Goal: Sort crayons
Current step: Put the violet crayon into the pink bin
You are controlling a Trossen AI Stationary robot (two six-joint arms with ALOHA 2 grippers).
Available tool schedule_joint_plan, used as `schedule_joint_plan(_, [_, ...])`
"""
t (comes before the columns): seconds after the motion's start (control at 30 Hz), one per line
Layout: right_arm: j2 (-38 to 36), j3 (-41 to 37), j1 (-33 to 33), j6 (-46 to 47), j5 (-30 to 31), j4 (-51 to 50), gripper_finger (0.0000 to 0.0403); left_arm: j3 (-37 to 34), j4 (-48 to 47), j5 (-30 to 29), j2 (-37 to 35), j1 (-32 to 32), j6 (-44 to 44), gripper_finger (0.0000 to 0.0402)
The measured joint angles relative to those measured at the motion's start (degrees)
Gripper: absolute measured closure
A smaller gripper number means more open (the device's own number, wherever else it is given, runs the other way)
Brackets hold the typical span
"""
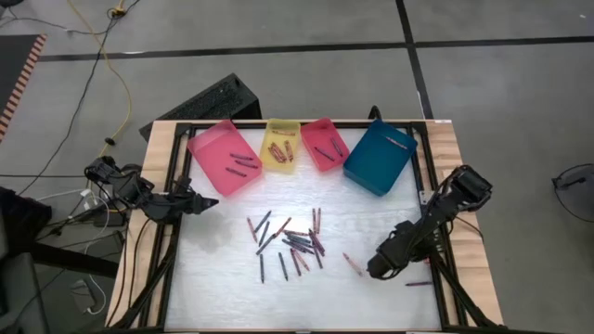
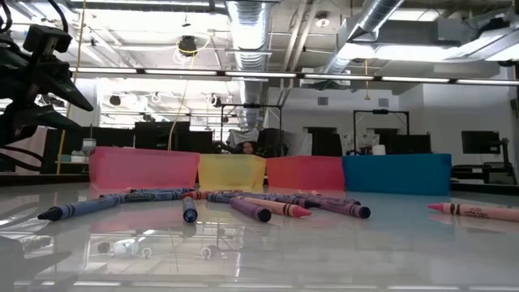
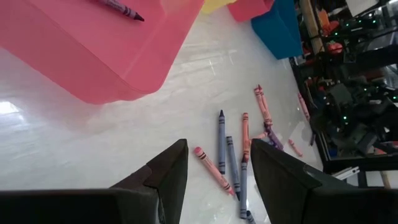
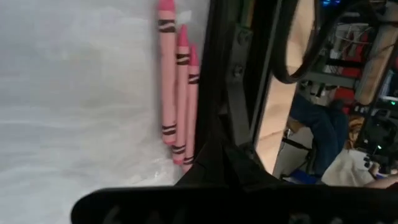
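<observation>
No writing on the crayons (image 1: 290, 243) is readable; they lie flat mid-surface (image 1: 213, 278), long axes mixed. The left pincer (image 1: 212, 202) hangs open near the pink tray (image 1: 209, 158). The right pincer (image 1: 376, 270) is closed by three pink crayons (image 4: 177, 93) lying parallel.

1. The left arm reaches in from the table's left edge, its wrist level and pointing toward the middle.
2. The left gripper (image 1: 210, 201) hangs above the surface, fingers (image 3: 166, 174) spread apart, nothing between them.
3. The right arm angles down from the right edge.
4. The right gripper (image 1: 376, 267) sits low near the surface, fingers pressed together.
</observation>
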Motion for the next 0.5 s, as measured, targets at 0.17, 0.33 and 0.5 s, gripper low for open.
schedule_joint_plan(0.17, [-0.02, -2.42, 0.51, 2.05, -0.47, 2.93, 0.0403, 0.02, 0.01, -0.01, -0.02, 0.00, -0.36, 0.0236])
schedule_joint_plan(0.33, [-0.02, -6.06, 1.14, 5.63, -0.62, 10.05, 0.0403, 0.02, 0.01, -0.80, -0.02, 0.01, -0.47, 0.0236])
schedule_joint_plan(0.5, [-0.02, -7.34, 1.27, 7.29, -1.01, 12.05, 0.0403, 0.02, -0.01, -1.06, 0.00, 0.00, -0.52, 0.0236])
